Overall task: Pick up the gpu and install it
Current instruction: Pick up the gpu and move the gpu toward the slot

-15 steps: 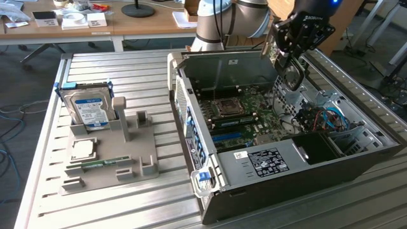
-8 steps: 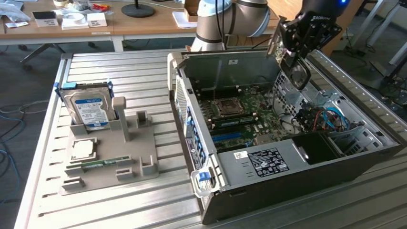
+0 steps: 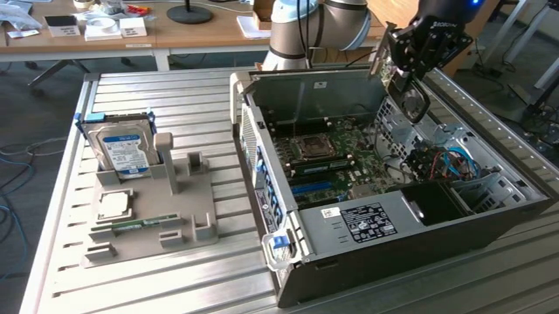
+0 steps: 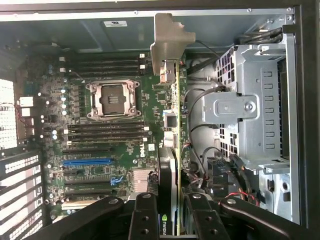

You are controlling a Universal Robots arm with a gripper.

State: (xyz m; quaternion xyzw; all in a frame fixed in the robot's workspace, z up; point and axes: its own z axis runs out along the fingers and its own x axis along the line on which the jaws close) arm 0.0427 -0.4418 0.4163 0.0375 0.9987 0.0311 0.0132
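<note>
Open computer case lies on its side on the slatted table, with the motherboard exposed. The gpu hangs edge-on above the board, not yet seated. The gripper is clamped across its faces at the fan end, jaws part-closed. Silver bracket sits at the end away from the grip. Judgement: light, stiff, fragile — grip the shroud and board edges, never the contacts.

Exterior view: raised, mid-distance, tilted down over table; open case toward 3 o'clock. Wrist view: close, facing straight into case from above. Shared: motherboard, CPU socket.
</note>
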